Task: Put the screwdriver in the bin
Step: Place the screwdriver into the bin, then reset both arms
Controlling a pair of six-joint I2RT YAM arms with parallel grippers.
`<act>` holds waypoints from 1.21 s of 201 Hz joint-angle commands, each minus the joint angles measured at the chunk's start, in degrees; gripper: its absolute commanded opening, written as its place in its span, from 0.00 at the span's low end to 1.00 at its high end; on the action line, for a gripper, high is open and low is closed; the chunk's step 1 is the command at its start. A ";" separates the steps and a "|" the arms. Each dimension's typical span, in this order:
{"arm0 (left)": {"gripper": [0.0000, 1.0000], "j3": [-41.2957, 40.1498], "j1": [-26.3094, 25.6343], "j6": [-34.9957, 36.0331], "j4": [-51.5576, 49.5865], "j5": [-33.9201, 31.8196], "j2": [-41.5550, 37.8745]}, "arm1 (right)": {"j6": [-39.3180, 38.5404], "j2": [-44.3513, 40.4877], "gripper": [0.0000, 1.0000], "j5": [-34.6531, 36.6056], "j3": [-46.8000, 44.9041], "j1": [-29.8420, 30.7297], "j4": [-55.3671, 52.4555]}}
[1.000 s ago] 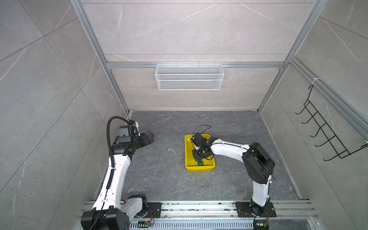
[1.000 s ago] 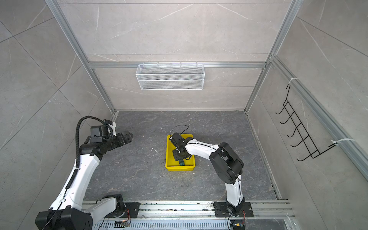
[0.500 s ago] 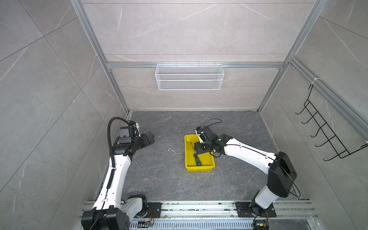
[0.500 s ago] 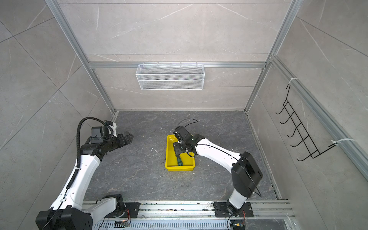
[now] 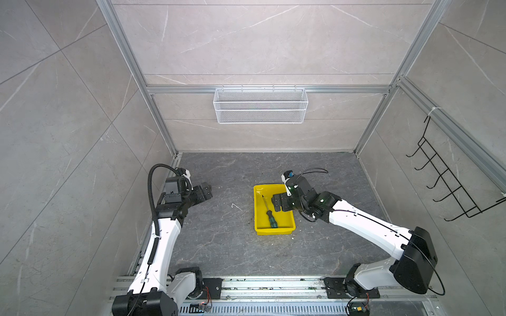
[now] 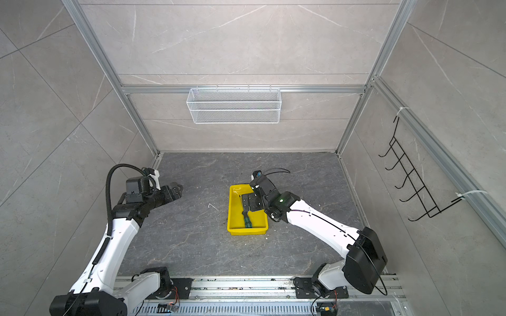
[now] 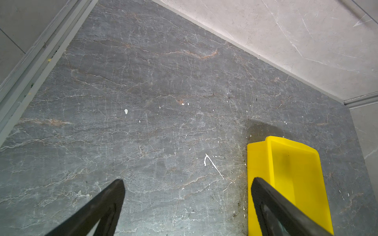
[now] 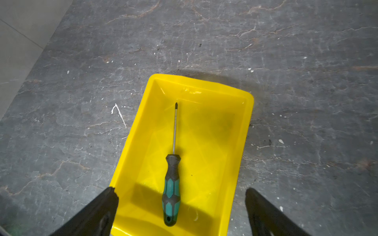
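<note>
The screwdriver (image 5: 271,217) (image 6: 247,220) (image 8: 172,183), with a green-and-black handle and a thin shaft, lies flat on the floor of the yellow bin (image 5: 256,210) (image 6: 230,212) (image 8: 243,130), held by nothing. My right gripper (image 5: 276,203) (image 6: 246,202) (image 8: 180,189) hangs above the bin's right side, open, its jaws wide apart and empty. My left gripper (image 5: 206,190) (image 6: 178,188) (image 7: 187,181) hovers open over the bare floor well left of the bin (image 7: 292,163).
A white wire mesh basket (image 5: 260,105) hangs on the back wall and a black hook rack (image 5: 449,186) on the right wall. A small white mark (image 5: 236,206) is on the grey floor left of the bin. An aluminium rail (image 5: 260,284) runs along the front.
My right gripper has opened, let go of the screwdriver and lifted up and back from inside the bin. The screwdriver now lies in the bin. The left arm has barely moved.
</note>
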 commanded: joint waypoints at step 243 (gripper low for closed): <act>0.99 -31.91 -6.82 20.71 68.26 -22.10 15.91 | -18.12 -3.37 0.99 -5.50 -41.44 -39.65 60.01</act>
